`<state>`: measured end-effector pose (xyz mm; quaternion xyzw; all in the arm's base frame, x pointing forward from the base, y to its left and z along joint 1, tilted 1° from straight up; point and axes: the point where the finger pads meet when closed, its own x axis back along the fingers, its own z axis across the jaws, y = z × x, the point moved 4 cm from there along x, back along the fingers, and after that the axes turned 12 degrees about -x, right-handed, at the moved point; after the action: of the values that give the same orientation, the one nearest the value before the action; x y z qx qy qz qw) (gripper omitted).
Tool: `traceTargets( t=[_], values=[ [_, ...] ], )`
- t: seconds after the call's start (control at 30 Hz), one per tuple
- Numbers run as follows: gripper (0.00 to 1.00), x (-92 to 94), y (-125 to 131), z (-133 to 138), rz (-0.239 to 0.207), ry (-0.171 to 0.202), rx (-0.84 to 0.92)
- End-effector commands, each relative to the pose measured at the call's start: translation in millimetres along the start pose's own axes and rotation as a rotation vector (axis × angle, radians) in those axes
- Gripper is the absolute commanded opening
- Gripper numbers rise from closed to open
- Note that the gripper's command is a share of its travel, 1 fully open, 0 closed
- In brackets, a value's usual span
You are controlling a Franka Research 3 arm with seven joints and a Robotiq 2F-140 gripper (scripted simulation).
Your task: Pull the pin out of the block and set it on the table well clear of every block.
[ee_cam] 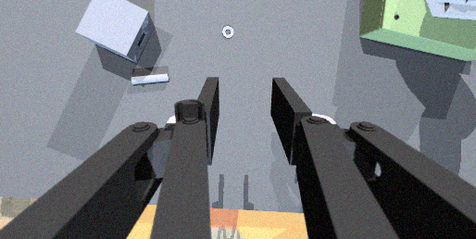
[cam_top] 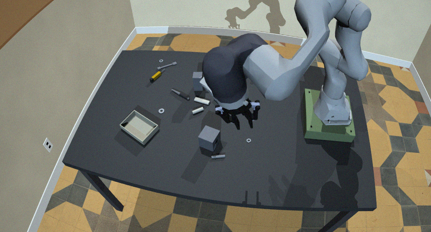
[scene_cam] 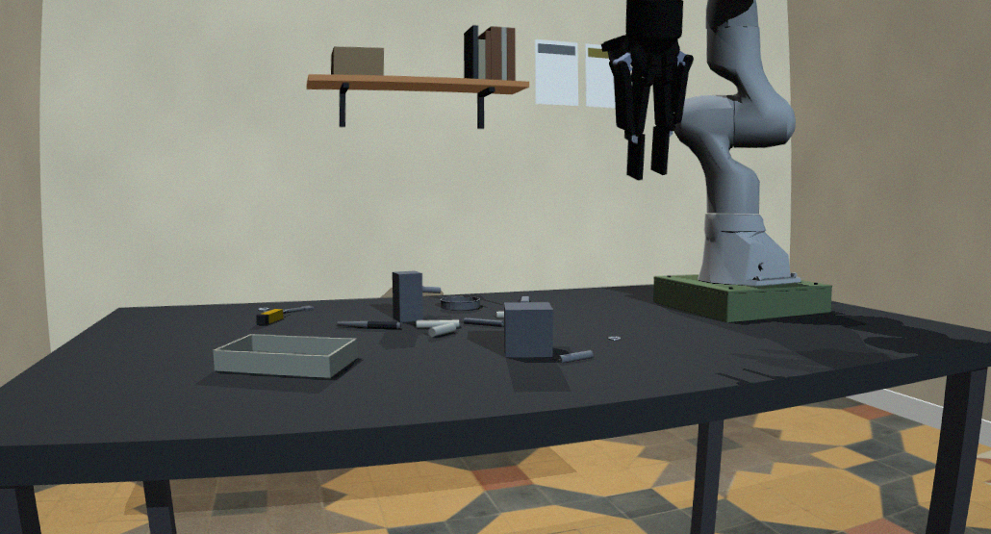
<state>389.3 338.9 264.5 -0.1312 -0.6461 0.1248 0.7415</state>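
A tall grey block [cam_top: 197, 79] [scene_cam: 407, 295] stands at the back of the dark table [cam_top: 150, 176]. A short pin [scene_cam: 431, 289] sticks out of its right side in the exterior view; the arm hides it in the top view. A second grey block [cam_top: 208, 137] [scene_cam: 528, 329] [ee_cam: 113, 22] with an empty slot stands nearer, and a loose pin [cam_top: 218, 156] [scene_cam: 575, 355] [ee_cam: 149, 79] lies beside it. My gripper [cam_top: 244, 126] [scene_cam: 647, 166] [ee_cam: 244, 95] hangs high above the table, pointing down, to the right of both blocks. Its fingers stand narrowly apart with nothing between them.
A shallow tray [cam_top: 151, 136] [scene_cam: 277, 365] sits at the left. White cylinders [cam_top: 201, 100], a marker [cam_top: 180, 94], a yellow-handled tool [cam_top: 156, 75], a round dish [scene_cam: 459, 300] and washers [cam_top: 248, 140] [ee_cam: 227, 31] lie scattered. The green robot base [cam_top: 328, 135] [ee_cam: 394, 26] stands at the right.
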Motion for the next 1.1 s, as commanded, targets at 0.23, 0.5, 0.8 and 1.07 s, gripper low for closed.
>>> traceTargets(
  t=[0.23, 0.5, 0.8, 1.07],
  values=[
    [0.32, -90.2, -111.7, -152.6, -0.197, 0.138, -0.617],
    [0.32, -165.2, -252.6, -217.7, -0.271, 0.203, -1.062],
    [0.32, -217.3, -363.2, -255.7, -0.359, 0.201, -1.521],
    [0.32, -220.7, -371.3, -255.6, -0.373, 0.194, -1.592]
  ],
)
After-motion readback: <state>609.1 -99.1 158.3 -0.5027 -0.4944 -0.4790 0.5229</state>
